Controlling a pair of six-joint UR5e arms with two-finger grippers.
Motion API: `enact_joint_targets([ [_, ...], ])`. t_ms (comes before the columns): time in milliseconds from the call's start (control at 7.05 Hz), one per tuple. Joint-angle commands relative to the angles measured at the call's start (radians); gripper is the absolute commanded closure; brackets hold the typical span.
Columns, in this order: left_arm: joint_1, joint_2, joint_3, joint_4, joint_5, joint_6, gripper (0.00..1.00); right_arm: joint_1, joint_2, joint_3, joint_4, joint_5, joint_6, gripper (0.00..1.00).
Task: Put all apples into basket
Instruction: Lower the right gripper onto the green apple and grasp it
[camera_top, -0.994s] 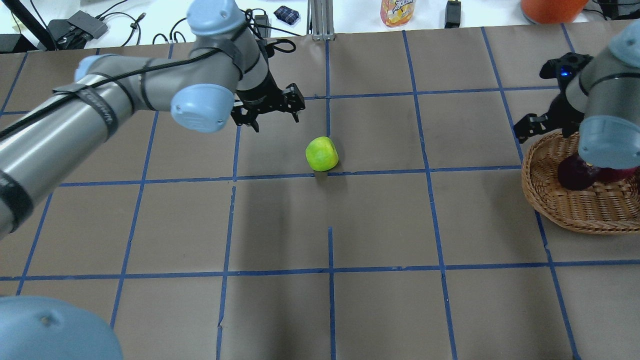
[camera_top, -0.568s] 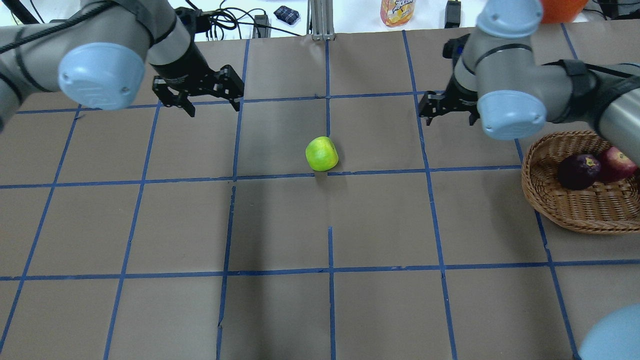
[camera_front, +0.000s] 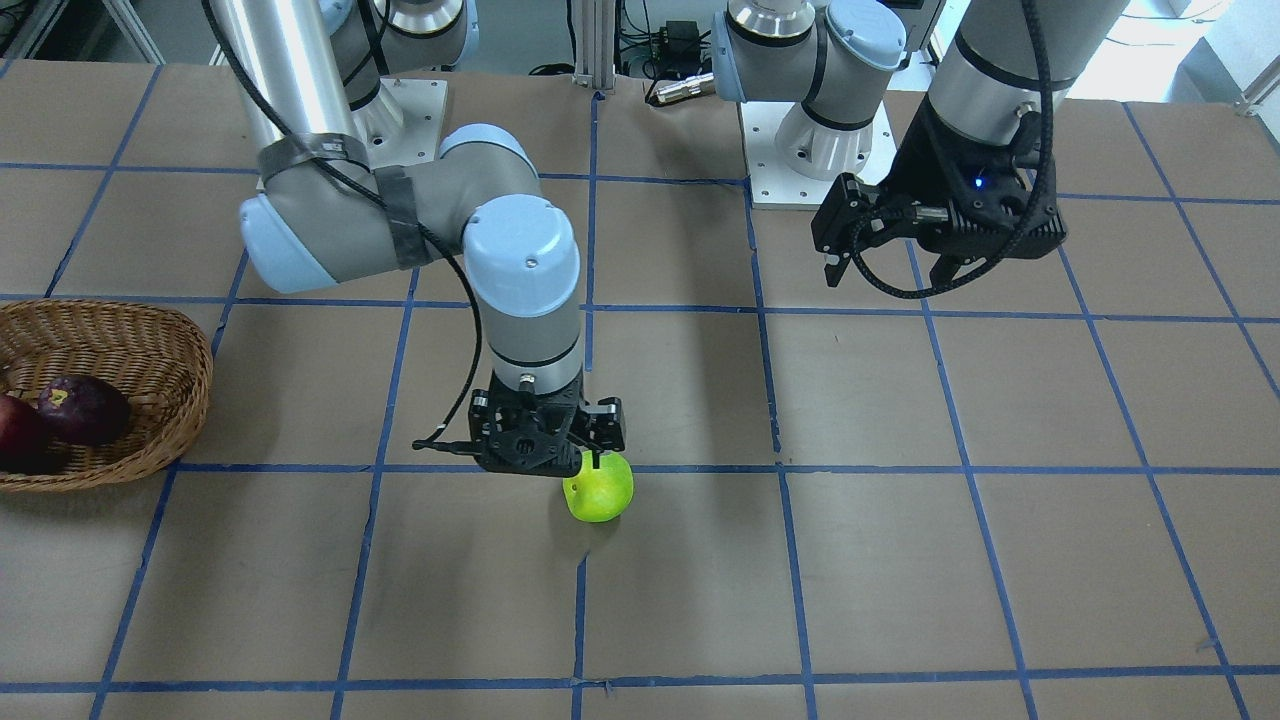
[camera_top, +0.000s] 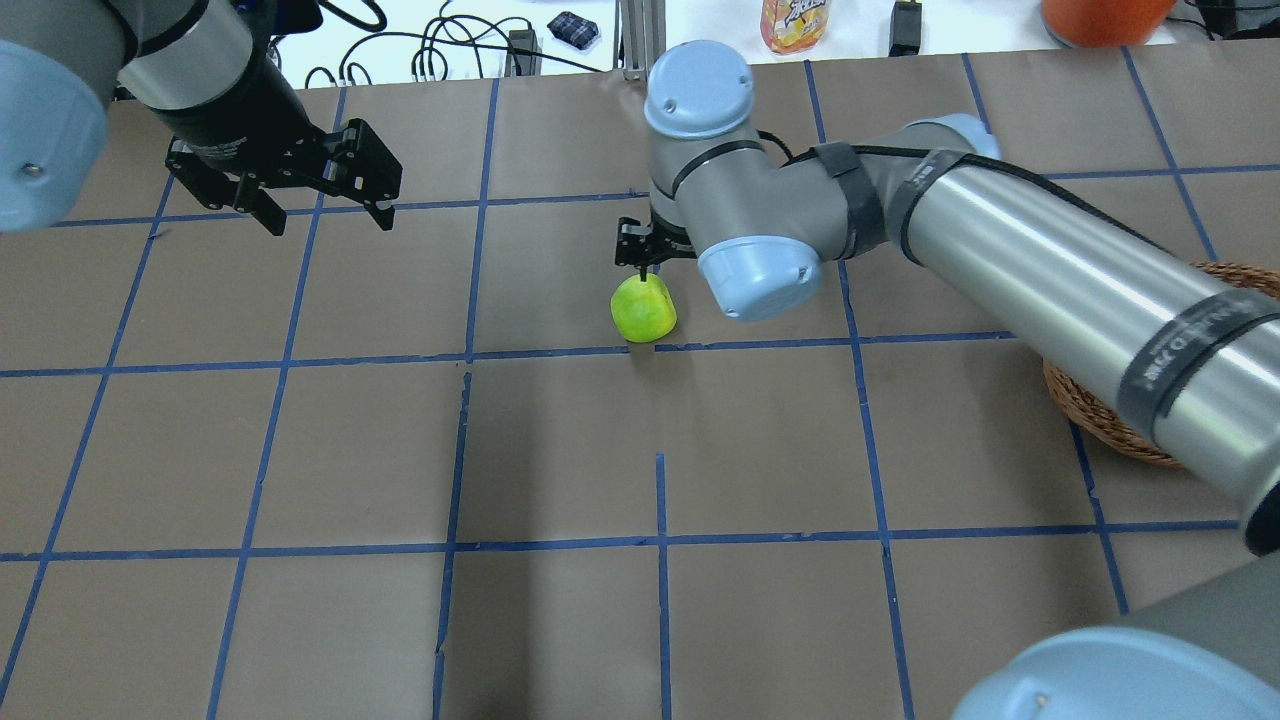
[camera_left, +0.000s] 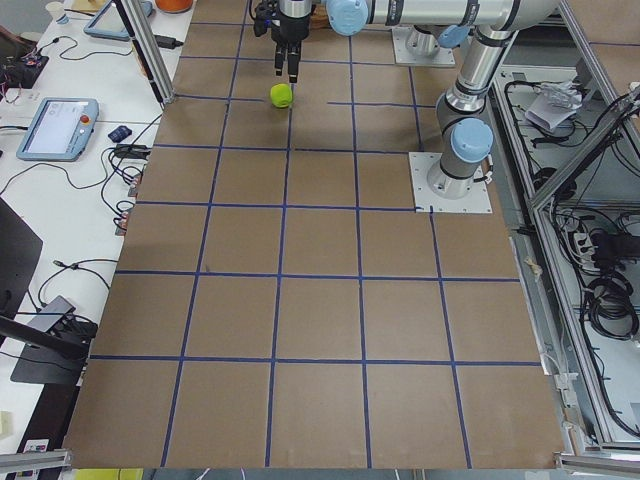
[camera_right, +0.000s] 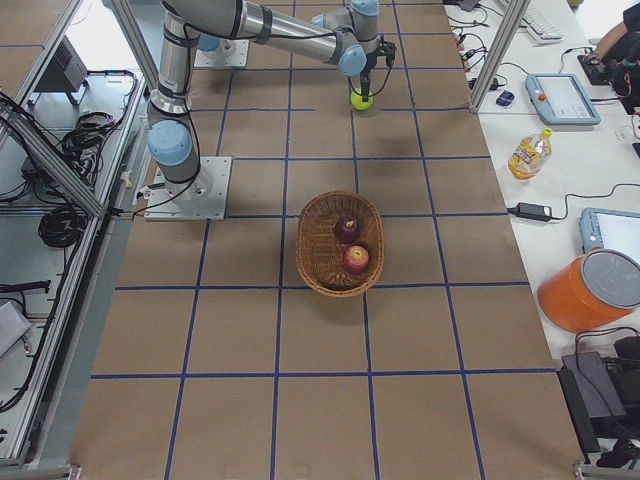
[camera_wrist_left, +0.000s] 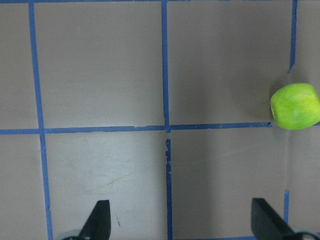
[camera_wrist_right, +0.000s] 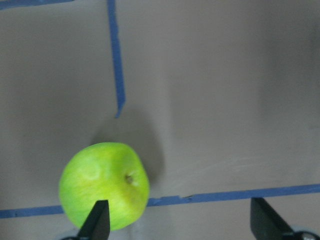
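The right gripper's jaws are standing wide open with nothing between them, pointing straight down over the yellow-green apple. In the right wrist view the apple is sitting off-centre, under the left-hand finger, while the other finger is hanging over bare paper. In the front-facing view one fingertip is overlapping the apple's top, but whether it is touching the skin is hard to judge from these angles.

The apple is resting on the brown paper table, just beside a blue tape line near the middle of the grid.

The left gripper's jaws are also spread open and empty. It is hovering above the table, well apart from the apple, which is showing at the right edge of the left wrist view.

The wicker basket is sitting on the robot's right side of the table, well apart from the yellow-green apple. Inside it the dark maroon apple and the red apple are lying next to each other.
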Motion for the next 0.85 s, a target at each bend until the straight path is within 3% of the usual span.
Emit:
enact_joint_targets([
  [0, 0.001, -0.029, 0.072, -0.052, 0.026, 0.001, 0.00, 0.040, 0.088, -0.009, -0.098, -0.012, 0.033, 0.00],
  [142, 0.003, -0.035, 0.095, -0.081, 0.020, 0.001, 0.00, 0.040, 0.125, -0.007, -0.176, -0.010, 0.027, 0.00],
  [426, 0.003, -0.040, 0.105, -0.082, 0.015, 0.001, 0.00, 0.040, 0.162, -0.003, -0.195, -0.022, 0.023, 0.00],
  [568, 0.003, -0.040, 0.102, -0.082, 0.012, 0.001, 0.00, 0.040, 0.167, -0.004, -0.194, -0.022, 0.019, 0.34],
  [710, 0.003, -0.041, 0.102, -0.080, 0.009, 0.001, 0.00, 0.038, 0.164, -0.009, -0.181, -0.024, 0.014, 0.57],
])
